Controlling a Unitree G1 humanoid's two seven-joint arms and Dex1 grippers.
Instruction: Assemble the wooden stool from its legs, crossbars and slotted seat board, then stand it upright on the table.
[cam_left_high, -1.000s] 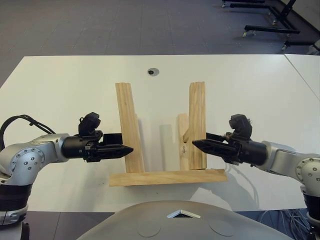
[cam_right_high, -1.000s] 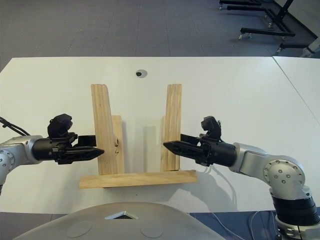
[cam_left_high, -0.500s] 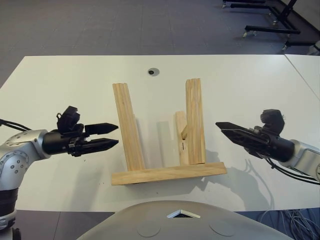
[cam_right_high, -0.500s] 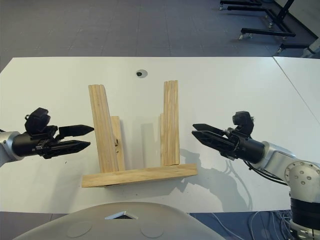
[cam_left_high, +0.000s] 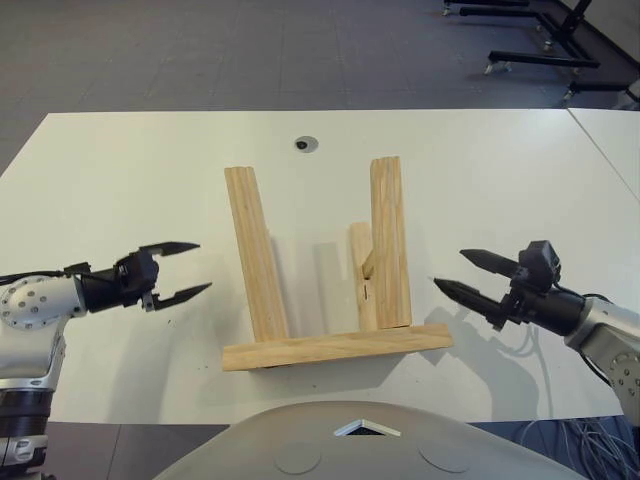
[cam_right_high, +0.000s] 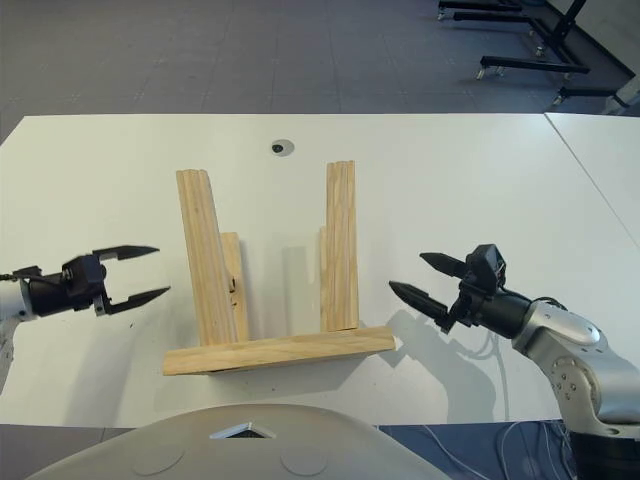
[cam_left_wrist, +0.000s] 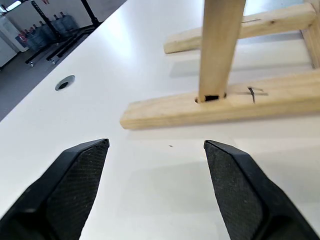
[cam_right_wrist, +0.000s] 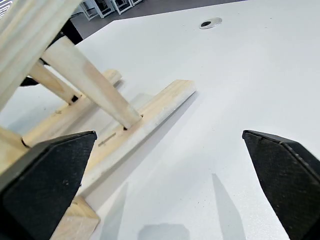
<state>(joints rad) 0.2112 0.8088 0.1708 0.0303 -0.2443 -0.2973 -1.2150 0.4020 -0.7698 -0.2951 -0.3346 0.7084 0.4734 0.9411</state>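
Stool, asks A: where is it relative to the grippers?

B: Between them, on the white table. It touches neither. The left gripper is off its left side and the right gripper off its right side, with bare tabletop in each gap.

A: Orientation?

B: On its side, not upright. The seat board rests on its long edge, a little nearer the robot than both grippers. The legs run away from it across the table. The left-hand upper leg is the part closest to the left gripper's fingertips, and the right-hand upper leg is closest to the right gripper's.

A: Left gripper state?

B: Fingers spread wide and holding nothing, tips aimed at the stool. From its wrist camera the gripper faces a lower leg lying flat on the table just ahead. A crossbar rises from a slot in that leg.

A: Right gripper?

B: Also spread apart and holding nothing, tips aimed at the stool near the right end of the seat board. From its wrist camera the gripper looks along the table at another flat-lying leg, with a crossbar seated in it.

A: Anything else on the surface?

B: A round cable port beyond the leg ends, well apart from both grippers.
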